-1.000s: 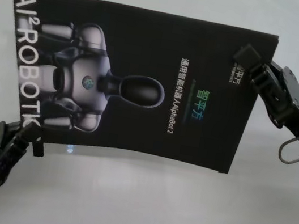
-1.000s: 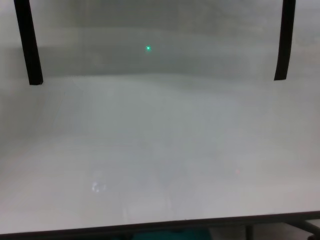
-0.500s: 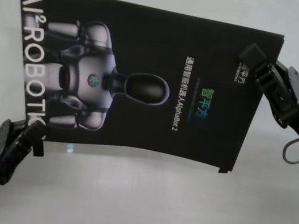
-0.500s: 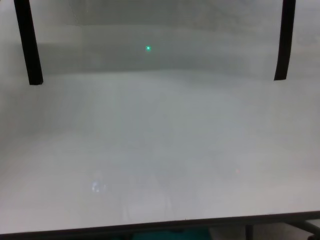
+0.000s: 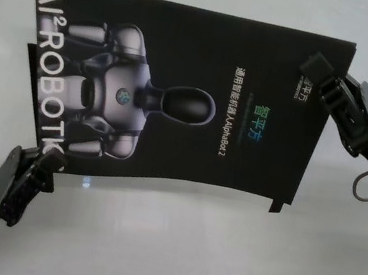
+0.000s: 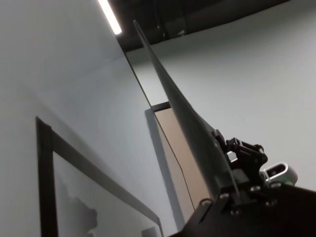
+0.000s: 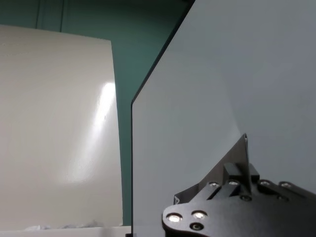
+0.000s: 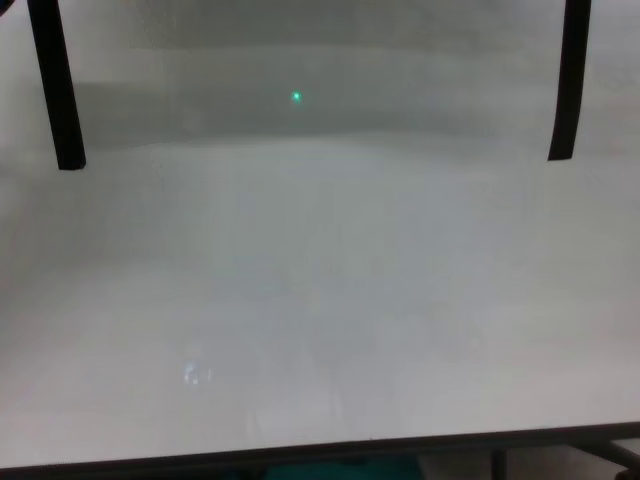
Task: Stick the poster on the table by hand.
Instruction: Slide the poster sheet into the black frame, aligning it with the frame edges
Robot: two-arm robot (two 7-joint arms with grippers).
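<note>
The poster (image 5: 176, 101) is a black glossy sheet with a white-grey robot figure and big white letters. It hangs slightly bowed above the white table (image 5: 186, 251). My left gripper (image 5: 48, 166) is shut on its near left corner, by the letters. At the far right corner my right gripper (image 5: 323, 76) is shut on its edge. The left wrist view shows the poster (image 6: 182, 108) edge-on, rising from that gripper (image 6: 229, 185). The right wrist view shows the pale table top above the right gripper (image 7: 239, 173). Neither gripper appears in the chest view.
Two narrow black strips (image 8: 55, 85) (image 8: 565, 80) show at the upper left and upper right of the chest view. The table's thin dark front edge (image 8: 320, 455) runs along the bottom there. A small black tab (image 5: 277, 206) sticks out at the poster's near right corner.
The poster has shifted to the right in the head view, carried by both grippers. Both grips stay the same. The chest view is unchanged but for a small dark shape now in its top left corner.
</note>
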